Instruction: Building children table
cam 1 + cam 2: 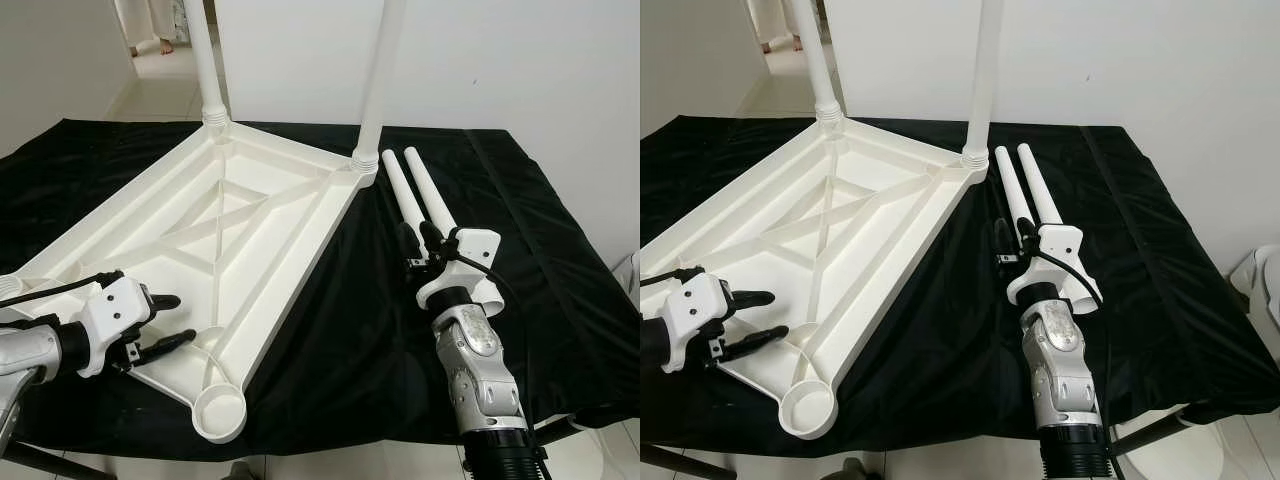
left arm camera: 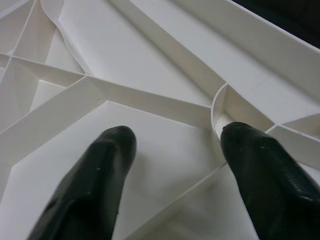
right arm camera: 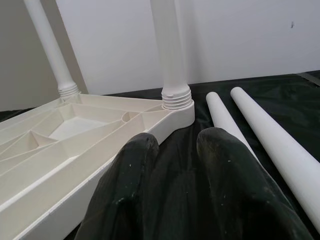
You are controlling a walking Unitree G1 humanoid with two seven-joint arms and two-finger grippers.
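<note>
A white plastic tabletop [image 1: 300, 250] lies upside down on a black cloth. Two white legs [image 1: 380, 70] stand screwed into its far corners. The near corner socket [image 1: 220, 410] holds nothing. Two loose legs [image 1: 430, 190] lie side by side on the cloth to the tabletop's right. My left gripper [image 1: 182, 318] hovers open over the near left part of the ribbed underside, its fingertips [image 2: 115, 145] close to the ribs. My right gripper [image 1: 418, 235] hovers shut and holds nothing, just left of the loose legs [image 3: 275, 135], pointing toward the far right leg.
The black cloth [image 1: 560, 260] covers the whole work table, with its front edge close to me. A white wall stands behind. A doorway at the far left shows a person's feet [image 1: 150, 45]. A white object [image 1: 630, 275] sits off the table's right side.
</note>
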